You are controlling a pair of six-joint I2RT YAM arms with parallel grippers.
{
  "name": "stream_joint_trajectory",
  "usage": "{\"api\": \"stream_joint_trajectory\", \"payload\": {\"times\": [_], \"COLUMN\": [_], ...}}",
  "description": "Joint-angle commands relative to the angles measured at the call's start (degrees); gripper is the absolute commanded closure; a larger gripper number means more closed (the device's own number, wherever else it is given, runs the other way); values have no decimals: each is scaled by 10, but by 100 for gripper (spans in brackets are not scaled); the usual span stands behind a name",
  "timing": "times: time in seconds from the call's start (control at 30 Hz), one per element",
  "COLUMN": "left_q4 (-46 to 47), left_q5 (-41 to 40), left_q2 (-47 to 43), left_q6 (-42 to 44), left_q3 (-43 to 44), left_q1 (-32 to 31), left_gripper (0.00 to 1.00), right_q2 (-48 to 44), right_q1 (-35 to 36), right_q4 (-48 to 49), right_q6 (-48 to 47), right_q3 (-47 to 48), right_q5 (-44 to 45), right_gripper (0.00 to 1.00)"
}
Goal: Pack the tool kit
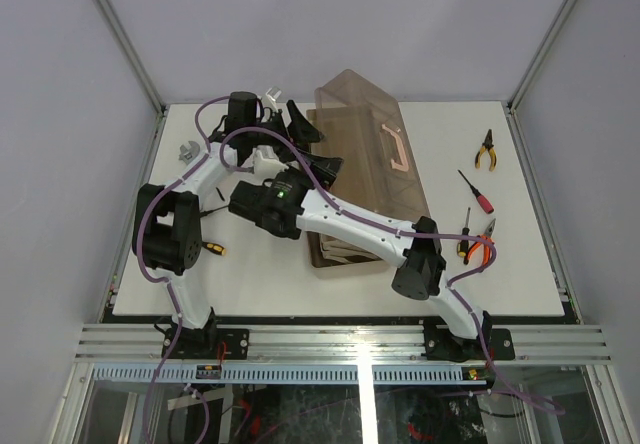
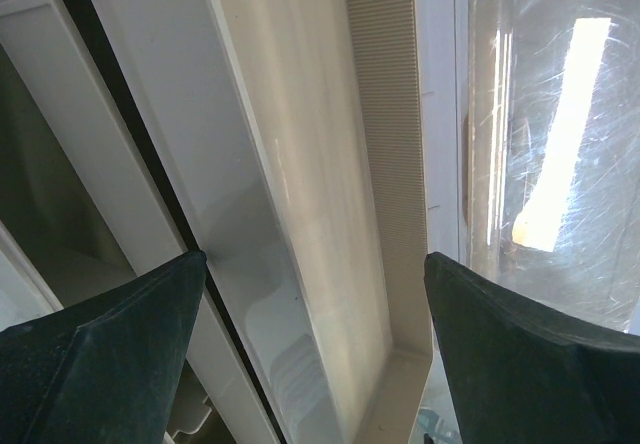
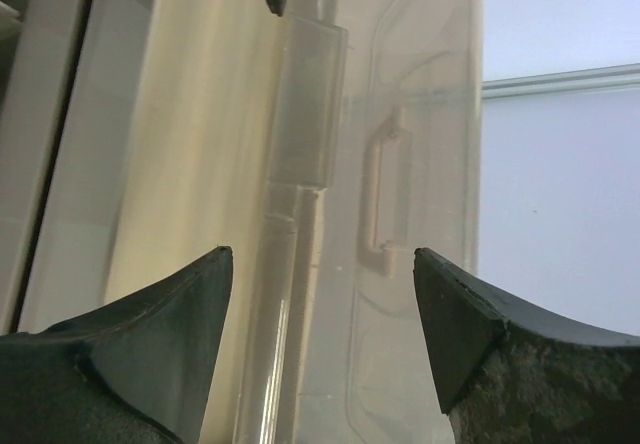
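The tool case (image 1: 340, 244) lies open mid-table, its translucent brown lid (image 1: 365, 114) standing up with a beige handle (image 1: 397, 150). My left gripper (image 1: 300, 124) is open and empty at the case's far left edge; its wrist view shows the beige tray ribs (image 2: 300, 164) between the open gripper (image 2: 315, 256) and the lid (image 2: 540, 114) to the right. My right gripper (image 1: 325, 169) is open and empty over the case; its wrist view shows the open gripper (image 3: 320, 251) facing the lid's inside and handle (image 3: 380, 194).
Loose tools lie on the right: yellow pliers (image 1: 486, 150), a red screwdriver (image 1: 477, 192), orange pliers (image 1: 483, 242), a yellow-black screwdriver (image 1: 464, 234). A yellow-handled screwdriver (image 1: 213, 249) and a grey part (image 1: 187, 149) lie on the left.
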Motion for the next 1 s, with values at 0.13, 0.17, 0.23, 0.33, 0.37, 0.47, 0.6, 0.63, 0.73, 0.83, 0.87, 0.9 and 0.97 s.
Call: {"api": "stream_joint_trajectory", "payload": {"times": [0.13,0.17,0.23,0.33,0.37,0.47,0.6,0.63,0.73,0.83,0.87,0.9,0.97], "left_q4": [24,25,24,24,24,22,21,19,14,15,16,17,16], "left_q5": [6,6,6,6,5,4,4,4,1,-1,0,0,0], "left_q2": [-8,-9,-10,-11,-11,-12,-12,-13,-15,-19,-20,-21,-24], "left_q6": [-8,-8,-7,-8,-7,-4,1,4,11,9,8,8,8], "left_q3": [-5,-6,-8,-10,-9,-8,-5,-4,-4,-11,-12,-13,-14], "left_q1": [-7,-7,-7,-7,-7,-7,-4,-3,3,19,25,30,43], "left_gripper": [10,10,11,11,10,11,9,7,0,0,0,0,0], "right_q2": [2,0,-5,-11,-14,-22,-33,-37,-47,-63,-69,-75,-85], "right_q1": [-3,-4,-7,-11,-12,-14,-15,-14,-15,-17,-19,-21,-25], "right_q4": [-34,-34,-35,-34,-34,-34,-34,-35,-32,-20,-15,-11,-7], "right_q6": [28,32,38,45,45,47,46,44,37,28,25,25,28], "right_q3": [-23,-27,-30,-29,-28,-18,8,13,26,24,21,18,13], "right_q5": [62,59,52,47,47,47,50,53,63,70,71,71,70], "right_gripper": [28,31,47,87,98,100,100,100,100,100,100,100,100]}}
